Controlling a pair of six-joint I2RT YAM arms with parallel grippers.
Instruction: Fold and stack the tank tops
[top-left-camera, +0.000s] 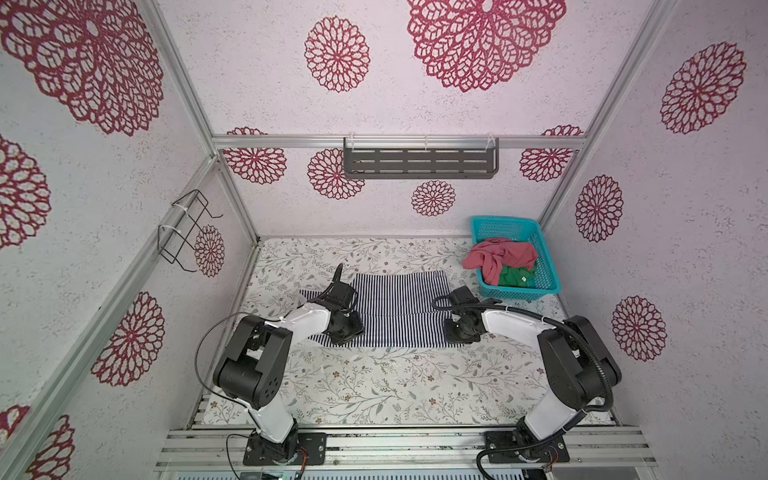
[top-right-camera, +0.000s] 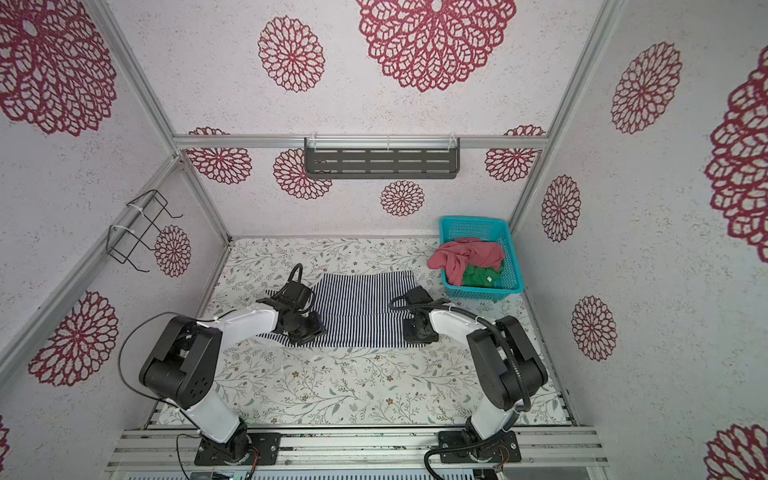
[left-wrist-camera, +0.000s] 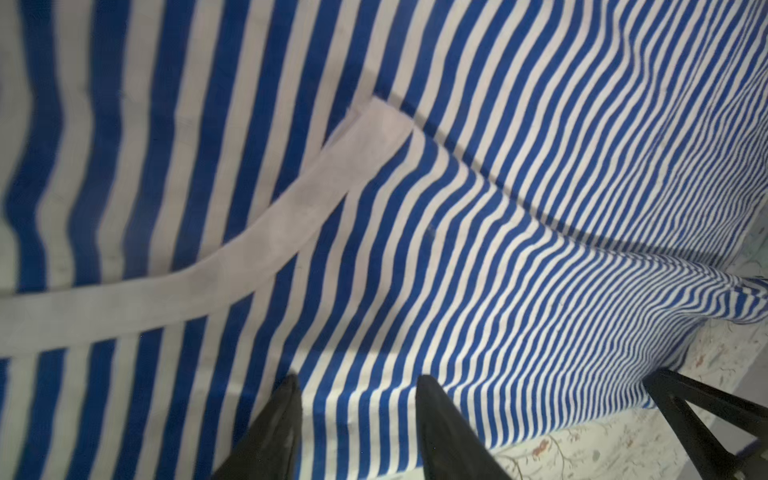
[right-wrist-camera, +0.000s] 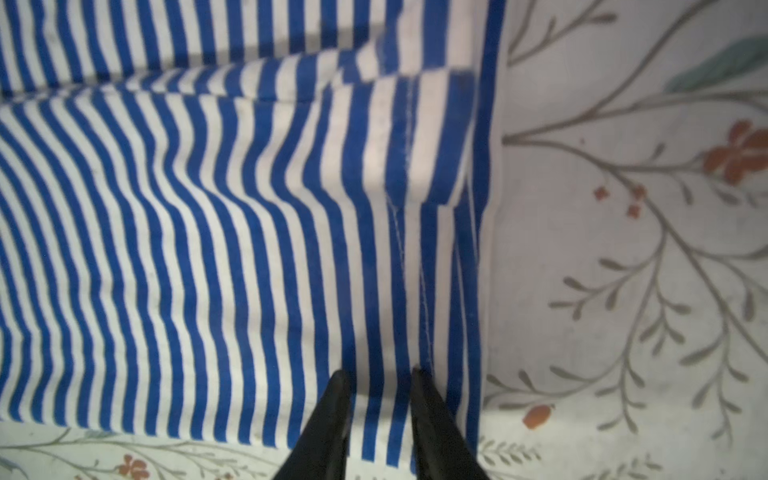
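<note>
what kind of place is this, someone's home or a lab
Likely a robot test booth dressed as a home: an aluminium frame holds wallpapered panels, the left arm and right arm are mounted on a rail, and a striped top lies near a basket.

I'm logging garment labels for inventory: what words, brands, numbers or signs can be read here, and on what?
None can be read.
A small pale tag on the green tank top in the teal mesh basket is too small to read.
The striped tank top shows no print.

Navy-and-white striped top (top-left-camera: 399, 307), teal basket (top-left-camera: 517, 294)
</note>
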